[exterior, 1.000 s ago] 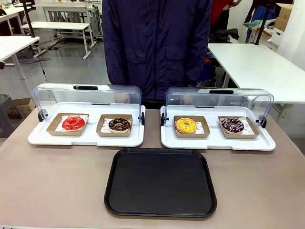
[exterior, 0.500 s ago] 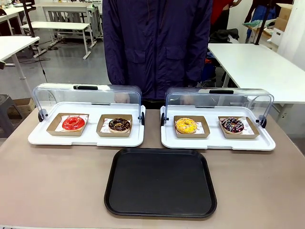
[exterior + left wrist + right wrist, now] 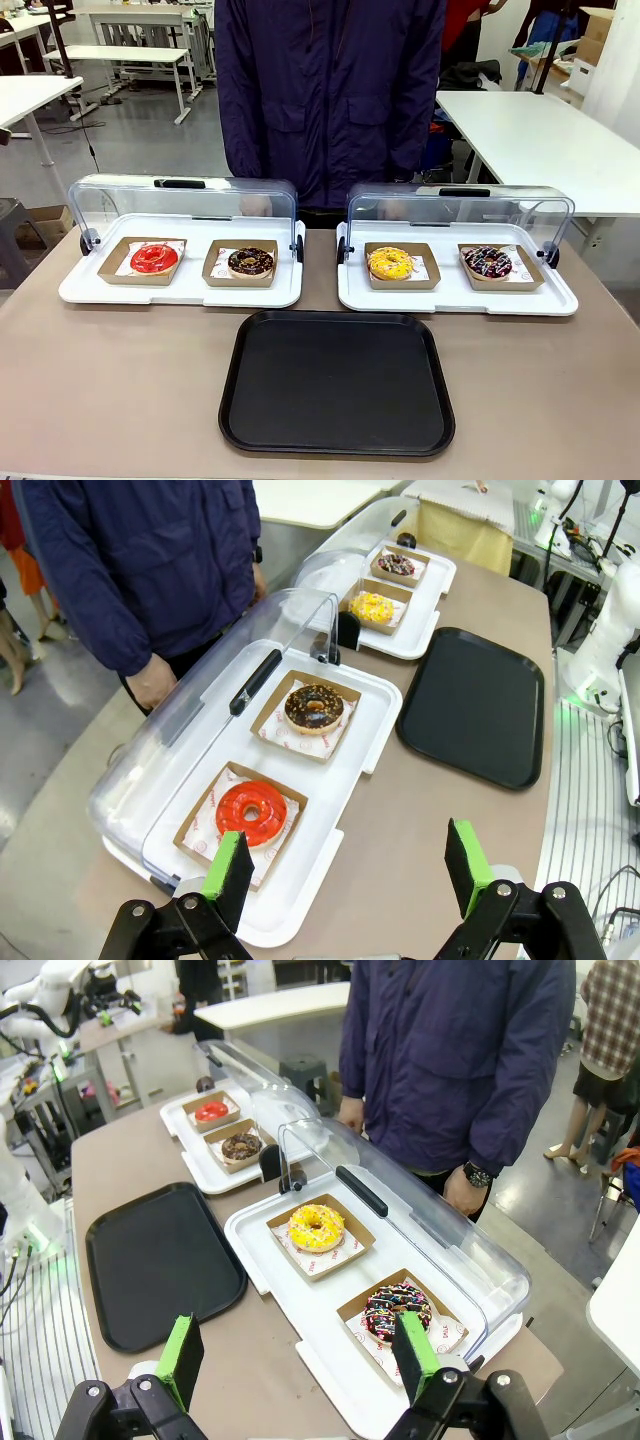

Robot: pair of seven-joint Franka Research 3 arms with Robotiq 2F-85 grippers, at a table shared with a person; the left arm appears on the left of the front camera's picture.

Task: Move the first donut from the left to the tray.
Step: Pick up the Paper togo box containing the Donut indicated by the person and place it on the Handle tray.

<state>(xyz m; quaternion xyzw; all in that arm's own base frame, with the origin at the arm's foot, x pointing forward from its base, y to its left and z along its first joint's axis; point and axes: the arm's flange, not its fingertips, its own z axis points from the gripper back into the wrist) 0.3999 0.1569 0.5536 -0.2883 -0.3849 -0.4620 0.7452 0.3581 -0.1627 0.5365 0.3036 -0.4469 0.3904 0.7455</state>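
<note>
We've got the left gripper (image 3: 348, 872) hanging up high, spread wide and empty; right gripper (image 3: 298, 1355) same deal, tilted downward, green pads (image 3: 182, 1352) far apart.

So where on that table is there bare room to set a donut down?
The black tray is bare all over. The table is bare either side of it, nearer the robot than the left white tray and the right white tray. Those two are crowded, two boxed donuts each, with a narrow bare strip between them.
</note>
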